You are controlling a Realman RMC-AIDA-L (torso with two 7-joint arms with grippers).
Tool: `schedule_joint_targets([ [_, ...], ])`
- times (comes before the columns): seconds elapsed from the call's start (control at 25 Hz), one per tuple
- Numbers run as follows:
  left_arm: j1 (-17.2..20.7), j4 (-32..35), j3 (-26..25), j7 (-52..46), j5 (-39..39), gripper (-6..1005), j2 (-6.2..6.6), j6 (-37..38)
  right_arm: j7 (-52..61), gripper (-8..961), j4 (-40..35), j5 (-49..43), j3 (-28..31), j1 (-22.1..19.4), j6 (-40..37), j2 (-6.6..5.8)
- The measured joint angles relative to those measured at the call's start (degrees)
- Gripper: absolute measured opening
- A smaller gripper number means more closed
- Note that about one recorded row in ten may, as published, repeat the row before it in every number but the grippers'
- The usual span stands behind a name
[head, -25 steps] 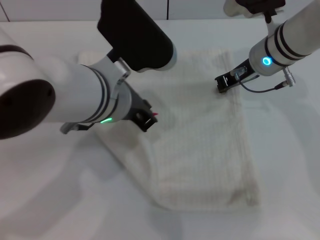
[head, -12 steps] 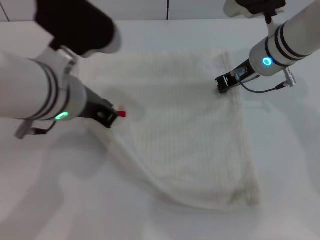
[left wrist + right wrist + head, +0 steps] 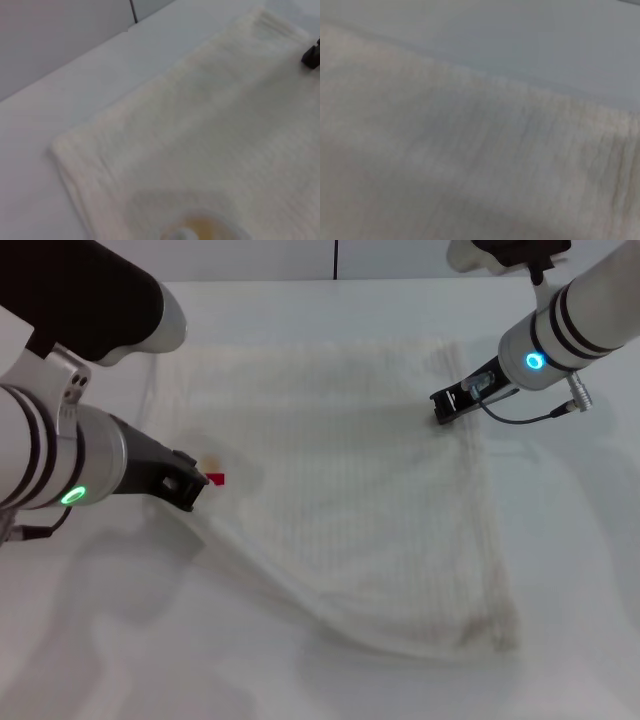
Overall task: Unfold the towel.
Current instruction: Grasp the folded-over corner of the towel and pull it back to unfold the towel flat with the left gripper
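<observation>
The cream-white towel [image 3: 380,500] lies spread on the white table, ribbed stripes faintly showing. Its lower left edge is lifted and stretched. My left gripper [image 3: 192,490] is at the towel's left side, shut on that edge just beside the tiny red tag [image 3: 215,479]. My right gripper [image 3: 441,413] rests on the towel's far right part, shut on the cloth. The left wrist view shows the towel [image 3: 210,130] with a far corner and the right gripper's dark tip [image 3: 312,55]. The right wrist view is filled by the towel [image 3: 470,165].
The white table [image 3: 560,570] has bare surface to the right and in front of the towel. A wall with a dark seam [image 3: 334,258] runs along the far edge. The right arm's cable [image 3: 520,420] hangs over the towel's right edge.
My left gripper has moved left with the towel's edge and red tag, drawing the upper layer open to the left. The right gripper has stayed in place.
</observation>
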Motion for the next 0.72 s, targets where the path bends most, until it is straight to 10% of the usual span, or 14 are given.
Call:
schedule_joint_targets([
  [0.72, 0.9, 0.1, -2.4, -2.8, 0.1, 36, 0.18, -5.4, 0.0, 67, -0.1, 0.0, 0.0, 0.0, -0.3, 0.09],
])
